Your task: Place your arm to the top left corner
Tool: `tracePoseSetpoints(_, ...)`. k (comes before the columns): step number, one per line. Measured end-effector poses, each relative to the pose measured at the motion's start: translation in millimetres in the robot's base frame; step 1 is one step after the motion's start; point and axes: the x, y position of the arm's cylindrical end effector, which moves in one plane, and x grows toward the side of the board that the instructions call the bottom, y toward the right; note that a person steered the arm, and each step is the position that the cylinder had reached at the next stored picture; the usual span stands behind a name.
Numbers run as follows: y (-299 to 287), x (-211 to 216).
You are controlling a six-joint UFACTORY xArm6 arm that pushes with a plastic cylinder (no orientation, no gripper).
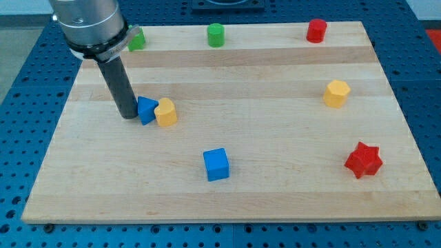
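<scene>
My tip (127,115) rests on the wooden board (248,200) at the view's left, below the board's top left corner. The rod rises from it to the arm's grey body at the view's top left. The tip touches the left side of a blue triangular block (146,110). A yellow block (166,112) sits against the blue one's right side.
A green block (136,40), partly hidden by the arm, and a green cylinder (216,34) sit along the top edge. A red cylinder (316,30) is at the top right. A yellow hexagonal block (336,94), a red star (363,160) and a blue cube (216,164) lie further off.
</scene>
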Motion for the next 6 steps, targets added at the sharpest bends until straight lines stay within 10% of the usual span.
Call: tracePoseSetpoints(6,-89.8,-142.1)
